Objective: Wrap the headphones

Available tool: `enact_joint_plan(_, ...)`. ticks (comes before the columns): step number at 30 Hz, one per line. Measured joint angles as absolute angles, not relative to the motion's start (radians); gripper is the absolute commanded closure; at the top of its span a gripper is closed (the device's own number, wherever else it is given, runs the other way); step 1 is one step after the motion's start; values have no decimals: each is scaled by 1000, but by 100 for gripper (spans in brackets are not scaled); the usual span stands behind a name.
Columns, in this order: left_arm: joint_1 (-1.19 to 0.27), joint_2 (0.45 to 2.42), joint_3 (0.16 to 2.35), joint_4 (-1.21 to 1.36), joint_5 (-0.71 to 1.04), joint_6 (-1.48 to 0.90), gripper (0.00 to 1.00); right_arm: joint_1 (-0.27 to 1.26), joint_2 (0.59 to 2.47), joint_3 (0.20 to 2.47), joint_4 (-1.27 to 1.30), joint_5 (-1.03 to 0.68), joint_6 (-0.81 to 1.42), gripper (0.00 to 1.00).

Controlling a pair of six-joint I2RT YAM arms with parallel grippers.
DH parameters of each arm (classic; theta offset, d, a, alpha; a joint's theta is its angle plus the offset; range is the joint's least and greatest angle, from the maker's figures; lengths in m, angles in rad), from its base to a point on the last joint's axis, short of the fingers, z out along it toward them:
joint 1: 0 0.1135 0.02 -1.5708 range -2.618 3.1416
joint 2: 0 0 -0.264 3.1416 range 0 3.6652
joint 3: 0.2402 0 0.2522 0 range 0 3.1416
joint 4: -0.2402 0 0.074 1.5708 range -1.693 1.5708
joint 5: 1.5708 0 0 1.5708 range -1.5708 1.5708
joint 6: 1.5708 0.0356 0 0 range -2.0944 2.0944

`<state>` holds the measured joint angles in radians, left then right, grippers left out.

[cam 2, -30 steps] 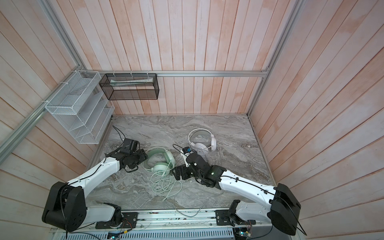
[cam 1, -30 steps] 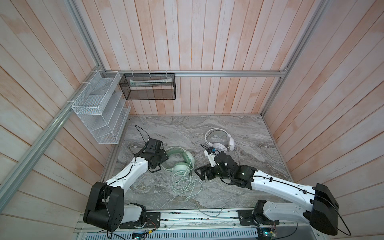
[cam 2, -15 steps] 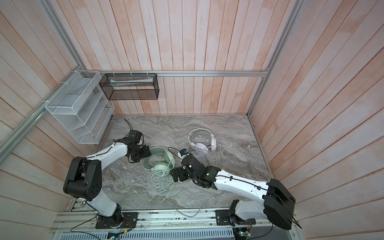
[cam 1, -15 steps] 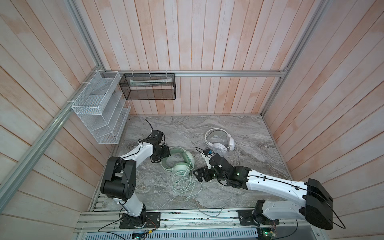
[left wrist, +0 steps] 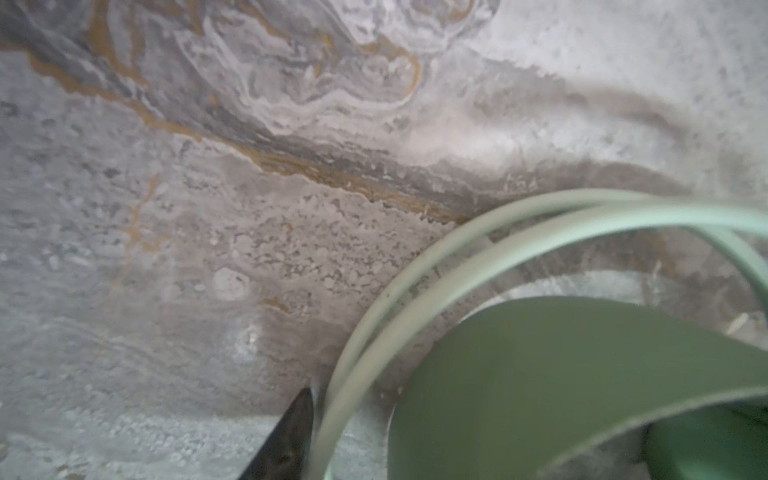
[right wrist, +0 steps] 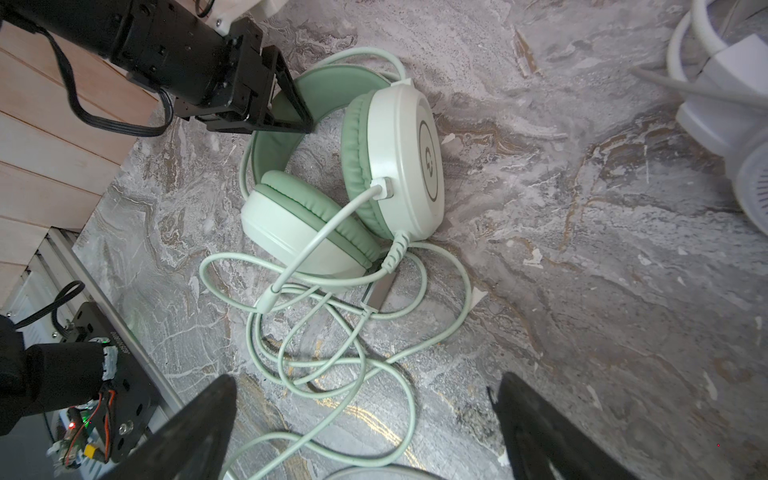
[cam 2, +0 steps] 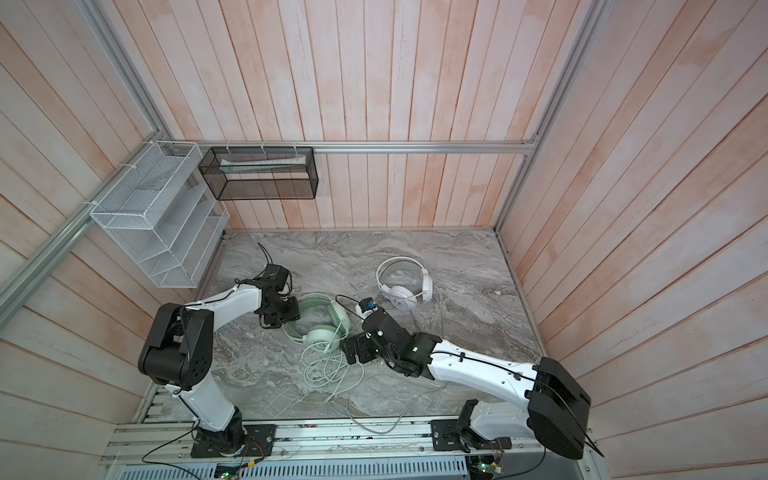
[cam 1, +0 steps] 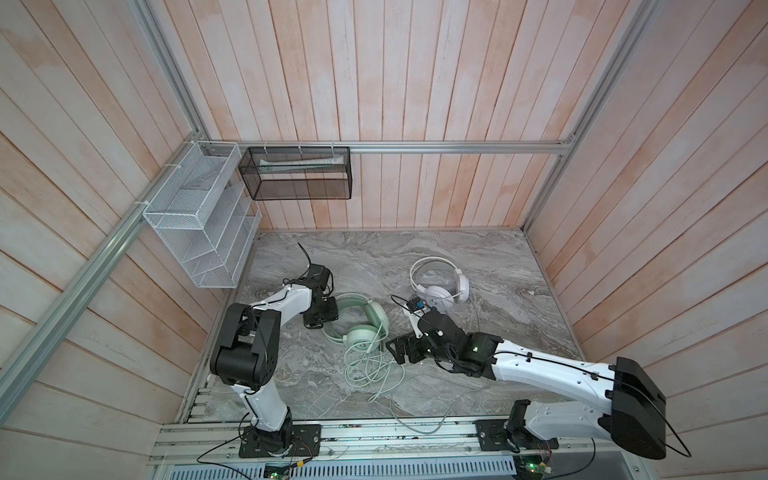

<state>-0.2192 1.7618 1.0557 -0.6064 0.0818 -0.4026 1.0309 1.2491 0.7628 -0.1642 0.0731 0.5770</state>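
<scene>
The job is to wrap up the headphones, and it looks like it is just starting with the green pair. The mint-green headphones (cam 1: 360,328) lie on the grey stone surface (cam 1: 340,257), near the middle and a bit to the left. Their green cord (right wrist: 332,332) lies in messy loops in front of them, and none of it is wound up yet. The left hand (right wrist: 291,112) is down at the headband (left wrist: 582,374), partly open. I cannot tell if it is squeezing the band or only sitting around it. The right hand (right wrist: 361,424) is wide open and holds nothing. It hangs just over the loose loops. I think the next move is for the left hand to hold the band tight so the headphones do not slide. Then the right hand should go down and pinch one strand of cord, not the whole tangle. The white headphones (cam 1: 440,286) wait farther back on the right. One green cup has a round ring logo (right wrist: 430,156) with a curly mark inside, but I can read no words on it.
</scene>
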Motion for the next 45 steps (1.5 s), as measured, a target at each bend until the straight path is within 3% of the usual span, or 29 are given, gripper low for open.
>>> enact_joint_plan(12,-224,1756,1062,-603,44,-387,100,1040,1246,763,-165,78,576,2)
enact_joint_plan(22,-221,1465,1109,-749,-38,-458,100,1041,1021,752,-110,72,498,2)
enact_joint_plan(31,-221,1276,1424,-900,-48,-552,100,1045,843,619,74,-29,404,1)
enact_joint_plan(45,-218,1192,1618,-1026,52,-667,100,1045,846,521,345,-106,215,1)
